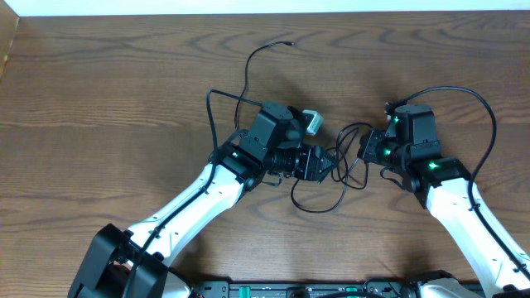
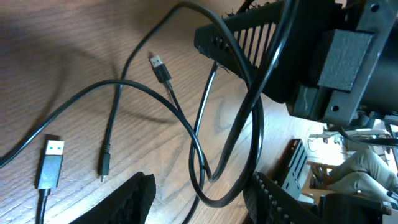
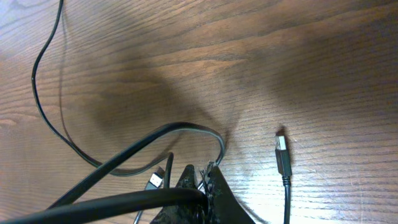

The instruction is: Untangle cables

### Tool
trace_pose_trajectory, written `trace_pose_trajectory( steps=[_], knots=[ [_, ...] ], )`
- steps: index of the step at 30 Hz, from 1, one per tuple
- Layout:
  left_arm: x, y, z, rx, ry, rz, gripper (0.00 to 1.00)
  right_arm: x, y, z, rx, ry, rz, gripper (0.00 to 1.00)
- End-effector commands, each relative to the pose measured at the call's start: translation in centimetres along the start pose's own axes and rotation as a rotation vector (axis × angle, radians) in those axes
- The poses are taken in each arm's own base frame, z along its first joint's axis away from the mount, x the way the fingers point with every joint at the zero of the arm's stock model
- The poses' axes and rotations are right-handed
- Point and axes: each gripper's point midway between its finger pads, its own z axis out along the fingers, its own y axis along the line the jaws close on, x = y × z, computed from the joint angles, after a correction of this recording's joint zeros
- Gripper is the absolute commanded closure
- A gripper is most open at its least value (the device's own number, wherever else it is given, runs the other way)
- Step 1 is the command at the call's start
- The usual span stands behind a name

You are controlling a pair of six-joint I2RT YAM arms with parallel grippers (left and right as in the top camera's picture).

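Thin black cables (image 1: 339,170) lie tangled on the wooden table between my two grippers. My left gripper (image 1: 330,163) is open, and a loop of black cable (image 2: 214,180) lies between its fingers (image 2: 202,202). Loose plugs lie to the left of that loop: a USB-A plug (image 2: 50,163), a small plug (image 2: 104,167) and another plug (image 2: 160,67). My right gripper (image 1: 364,149) faces the left one across the tangle. Its fingers (image 3: 206,180) are shut on a black cable (image 3: 124,200). Two plugs (image 3: 282,152) (image 3: 155,180) lie beside it.
One cable end (image 1: 290,43) runs up toward the back of the table. Another cable (image 1: 484,108) arcs over the right arm. The right gripper's black body (image 2: 298,56) fills the upper right of the left wrist view, close to the loop.
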Motion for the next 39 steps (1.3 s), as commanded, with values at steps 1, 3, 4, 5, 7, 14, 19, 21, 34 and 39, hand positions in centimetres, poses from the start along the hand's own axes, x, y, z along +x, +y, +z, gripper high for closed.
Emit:
trace_pose_trajectory(
  steps=[1,3,4,5,7,14,19,21,34,39],
  knots=[
    [-0.1,-0.1,0.1,-0.012,-0.003,0.024,0.49,-0.1,0.2,-0.3,-0.013,-0.007,0.013,0.99],
    [0.5,-0.2,0.9,-0.009,0.018,0.026,0.5,-0.1,0.2,-0.3,-0.013,-0.007,0.013,0.99],
    [0.7,-0.1,1.2,-0.009,0.026,0.027,0.54,-0.1,0.1,-0.3,-0.012,-0.008,0.013,0.99],
    [0.8,-0.1,1.5,-0.009,0.031,0.027,0.61,-0.1,0.1,-0.3,-0.012,-0.008,0.013,0.99],
    [0.9,0.0,1.8,-0.007,0.035,0.028,0.71,-0.1,0.1,-0.3,-0.012,-0.007,0.013,0.99],
    [0.4,0.2,1.9,-0.017,0.011,0.038,0.81,-0.1,0.1,-0.3,-0.012,-0.007,0.012,0.99],
    [0.3,0.2,1.9,-0.02,0.01,0.035,0.81,-0.1,0.0,-0.3,-0.006,-0.007,0.004,0.99],
    [0.3,0.2,1.9,-0.02,0.01,0.035,0.81,-0.2,-0.2,-0.3,0.006,-0.012,0.006,0.99],
    [-1.9,3.9,-3.1,-0.11,-0.066,-0.047,0.81,-1.2,-3.5,-1.1,0.091,-0.038,0.079,0.99],
    [-2.8,5.0,-4.6,-0.131,-0.104,-0.07,0.81,-1.1,-3.6,-1.2,0.088,-0.032,0.081,0.99]
  ],
)
